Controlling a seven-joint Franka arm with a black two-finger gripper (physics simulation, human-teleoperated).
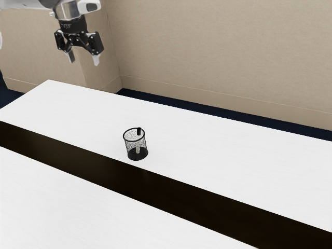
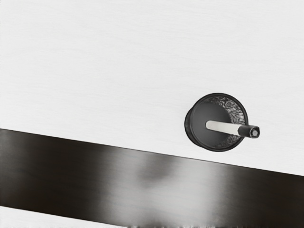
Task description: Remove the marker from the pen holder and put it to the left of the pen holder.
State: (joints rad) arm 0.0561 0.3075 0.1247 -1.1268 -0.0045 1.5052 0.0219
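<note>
High above the table at the exterior view's upper left hangs my gripper (image 1: 83, 59), its two fingers spread with nothing between them. The black mesh pen holder (image 1: 137, 147) stands upright on the white tabletop, well below the gripper and near the exterior view's middle. Inside it leans the marker (image 1: 139, 132), its black cap just above the rim. From the hand's camera, the pen holder (image 2: 202, 126) is seen from above, with the white-bodied marker (image 2: 225, 127) resting against its rim, cap end up.
The white table (image 1: 218, 150) has a dark glossy strip (image 1: 166, 191) running along it, close beside the pen holder. A beige wall (image 1: 218, 52) rises behind the table, with dark blue floor between them.
</note>
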